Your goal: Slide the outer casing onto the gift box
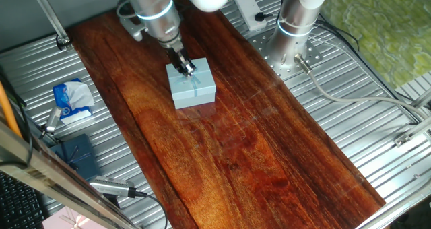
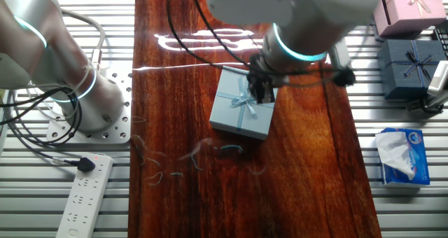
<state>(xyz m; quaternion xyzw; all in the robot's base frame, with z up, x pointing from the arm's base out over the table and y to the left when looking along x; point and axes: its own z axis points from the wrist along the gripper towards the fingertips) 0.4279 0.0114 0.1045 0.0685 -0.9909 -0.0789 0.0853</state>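
**Gripper moving just over the light-blue box**

So the outer casing [image 1: 193, 87], light-blue with the pale ribbon bow [image 2: 244, 102] on top, sits on the wooden board [image 1: 256, 155] toward the arm's end of it. The gift box itself can't be made out separately in either view, so no telling whether it's inside. The gripper [image 1: 183, 67] points down just over the casing's top edge near the bow, fingers close together, but whether they're actually pinching anything is hard to call from either view. Off the board on the metal table [image 2: 406, 210]: a pale pink box [image 2: 409, 5], a dark navy flat box [image 2: 409, 66], a tissue pack [image 2: 402, 156], plus a power strip [image 2: 85, 196].
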